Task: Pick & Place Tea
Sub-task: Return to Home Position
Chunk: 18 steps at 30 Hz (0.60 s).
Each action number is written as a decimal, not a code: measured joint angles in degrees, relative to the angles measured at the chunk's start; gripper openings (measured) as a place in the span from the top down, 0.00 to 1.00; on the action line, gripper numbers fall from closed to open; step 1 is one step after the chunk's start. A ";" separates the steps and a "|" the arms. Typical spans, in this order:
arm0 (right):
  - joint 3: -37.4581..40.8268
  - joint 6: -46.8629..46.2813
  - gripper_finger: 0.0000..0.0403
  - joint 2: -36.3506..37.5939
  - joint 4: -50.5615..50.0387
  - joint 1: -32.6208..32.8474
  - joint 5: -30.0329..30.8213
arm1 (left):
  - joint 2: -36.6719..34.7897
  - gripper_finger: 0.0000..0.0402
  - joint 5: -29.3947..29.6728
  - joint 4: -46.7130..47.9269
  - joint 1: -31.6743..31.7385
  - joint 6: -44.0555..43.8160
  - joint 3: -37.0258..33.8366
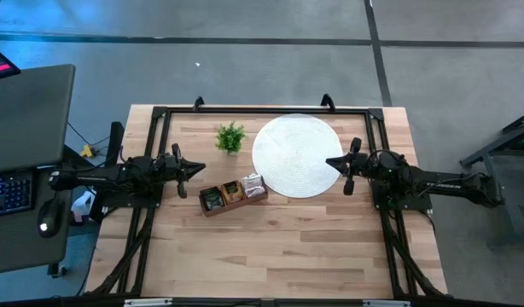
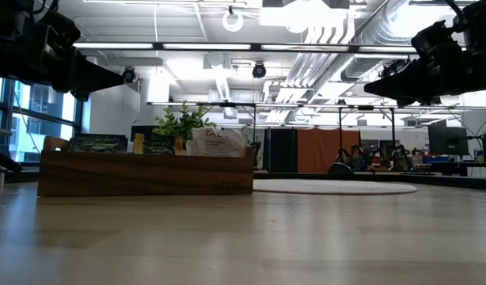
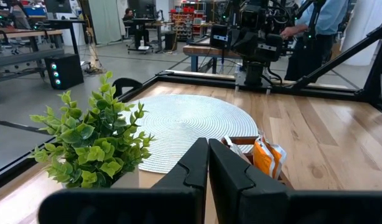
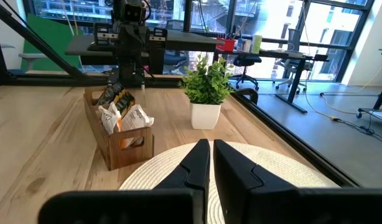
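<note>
Well, over on the left the left gripper [image 1: 200, 168] hangs above the pale wooden table [image 1: 279, 251], its two dark fingers [image 3: 194, 163] pressed tightly together with nothing between them, pointing to the right, between the brown wooden divided tray [image 2: 140, 176] and the plant behind it. Every one of the small flat tea-bag sachets [image 1: 232, 191] that I can see stands on edge inside that tray, packed in and poking a little above its wall. The black ones with a green mark [image 1: 212, 199] fill the end nearest the left arm, and the orange-and-white ones [image 4: 132, 118] take up the rest toward the other end, some leaning. Just behind the tray sits a small green plant in a white pot [image 1: 230, 136]. To the right lies a round white woven mat [image 1: 288, 141], its edge close to the tray's right end. The right gripper [image 1: 329, 160] hovers over the mat's right rim, raised off the surface, fingers [image 4: 197, 160] likewise clamped together on nothing.
</note>
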<state>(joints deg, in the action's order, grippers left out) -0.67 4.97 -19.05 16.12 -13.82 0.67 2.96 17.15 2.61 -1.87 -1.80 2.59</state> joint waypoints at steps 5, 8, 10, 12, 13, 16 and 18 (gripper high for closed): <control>0.00 0.00 0.95 0.00 0.02 -0.01 0.00 | 0.00 0.98 0.00 0.00 0.00 0.00 0.00; 0.00 0.00 0.96 0.00 0.02 0.00 0.00 | 0.00 0.98 0.00 0.00 0.00 0.00 0.00; 0.00 0.00 0.96 0.00 0.02 0.00 0.00 | 0.00 0.98 0.00 0.00 0.00 0.02 0.00; 0.00 -0.01 0.95 0.00 0.00 -0.01 0.00 | 0.00 0.98 0.00 0.00 0.00 0.00 0.00; 0.00 0.00 0.95 0.00 0.00 0.00 0.00 | 0.00 0.98 0.00 0.00 0.00 0.00 0.00; 0.00 -0.02 0.95 0.00 0.01 0.00 0.00 | 0.00 0.98 0.00 0.00 0.00 0.01 0.00; 0.00 -0.01 0.95 0.00 0.01 0.00 0.00 | 0.00 0.98 0.00 0.00 0.00 0.00 0.00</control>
<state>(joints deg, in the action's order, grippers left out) -0.67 4.96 -19.05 16.13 -13.82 0.67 2.96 17.15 2.61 -1.87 -1.80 2.59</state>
